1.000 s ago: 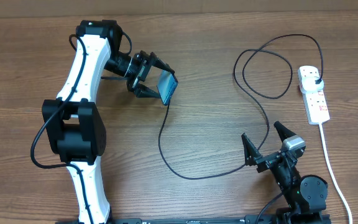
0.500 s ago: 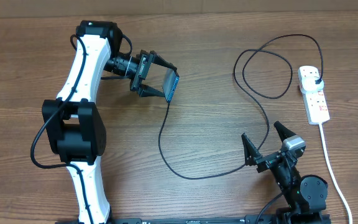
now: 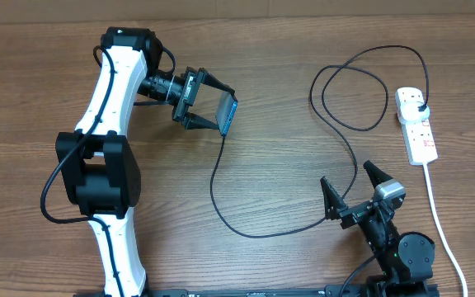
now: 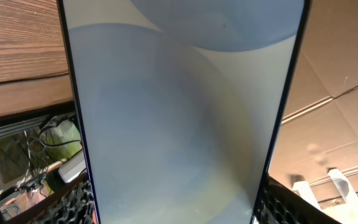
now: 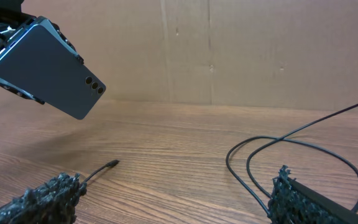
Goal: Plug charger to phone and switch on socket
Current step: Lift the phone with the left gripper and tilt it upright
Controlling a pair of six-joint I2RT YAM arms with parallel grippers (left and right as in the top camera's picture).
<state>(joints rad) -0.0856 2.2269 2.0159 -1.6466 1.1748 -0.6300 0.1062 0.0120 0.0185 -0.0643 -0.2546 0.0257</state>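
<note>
left gripper (image 3: 222,113) – 2 fingers pinching slim blue-screened smartphone (image 3: 228,110), held tilted above brown wooden table (image 3: 279,124) | thin black charger cable (image 3: 246,232) – connector tip (image 5: 112,163) on table, unplugged | right gripper (image 3: 351,188) spread wide, white plastic power strip (image 3: 420,136) well apart

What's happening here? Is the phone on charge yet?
Not yet. The left claw holds the phone tilted in the air above the table. The charger cable is not plugged into it: the connector tip lies loose on the wood below the phone. The plug head sits in the white power strip. The right claw is open and empty, beside the cable.
</note>
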